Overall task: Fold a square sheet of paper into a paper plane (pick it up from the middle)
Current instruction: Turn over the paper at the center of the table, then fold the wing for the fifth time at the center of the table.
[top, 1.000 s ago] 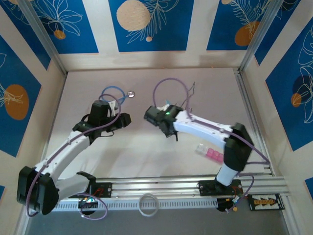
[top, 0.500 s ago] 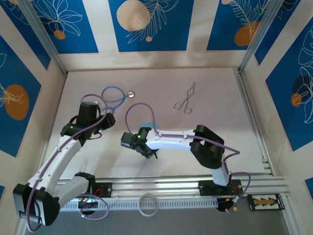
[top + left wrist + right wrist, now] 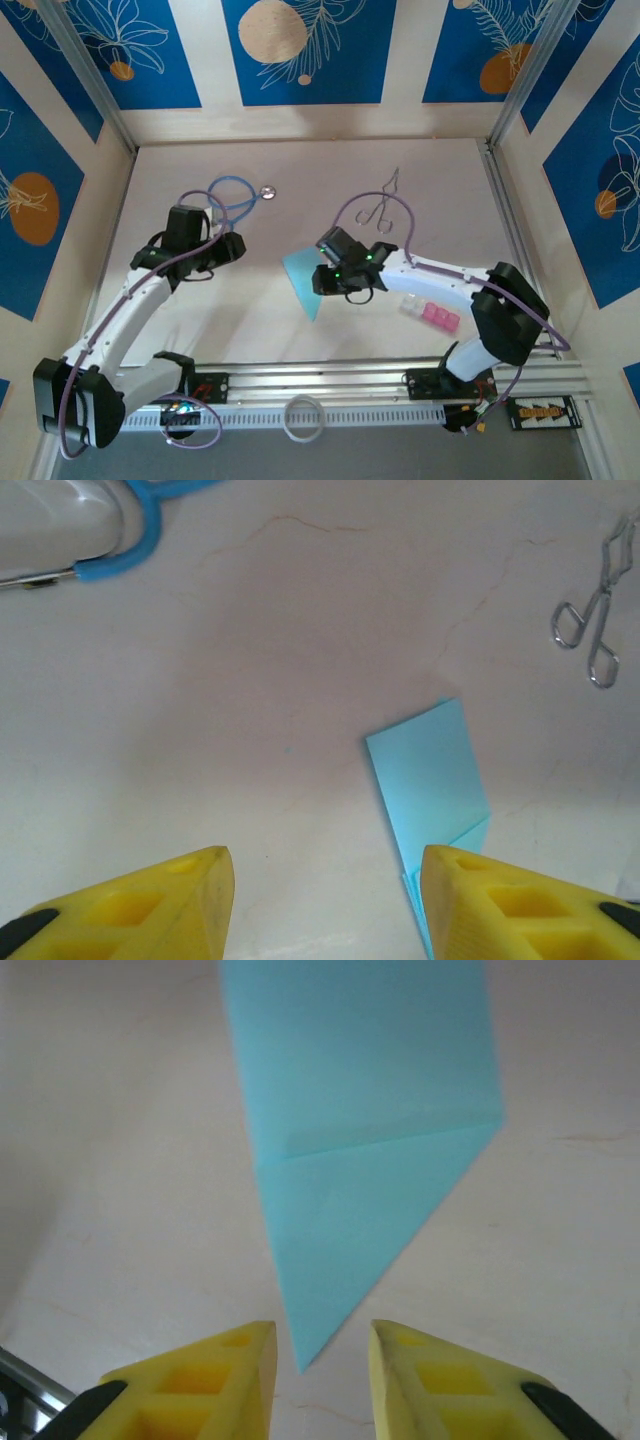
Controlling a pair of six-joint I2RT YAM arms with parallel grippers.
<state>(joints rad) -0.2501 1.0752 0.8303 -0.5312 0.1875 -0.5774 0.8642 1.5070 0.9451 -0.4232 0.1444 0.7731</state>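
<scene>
Furthest left of the paper plane (image 3: 303,281) is the left end effector (image 3: 238,246), held over bare bench (image 3: 450,170) well apart from the paper. In its wrist view the left end effector (image 3: 325,862) has its yellow fingers (image 3: 150,905) spread wide with nothing between them. The paper plane (image 3: 428,768) lies ahead of the right-hand finger, whose tip hides the paper's near end.

Behind and left of the plane sits a blue-tubed stethoscope (image 3: 231,192), looped, its round chest piece (image 3: 267,190) on the side nearer the plane. A stretch of the blue tube (image 3: 140,542) crosses the top left corner of the left wrist view.

The plane is light turquoise and lies flat on the bench, broad at the far end and narrowing to one sharp point toward the arms' bases. The right wrist view shows the plane (image 3: 355,1150) with a crease running across it where the straight-sided part meets the tapered part.

Just right of the plane, the right end effector (image 3: 322,280) faces it. Seen from the wrist, this end effector (image 3: 320,1332) has its fingers (image 3: 205,1385) parted by a narrow gap, and the paper's point falls within that gap. I cannot tell whether either finger touches it.

Right of the plane and behind it lie metal forceps (image 3: 380,206). To the right and slightly nearer the bases sit small pink and clear blocks (image 3: 430,313).
</scene>
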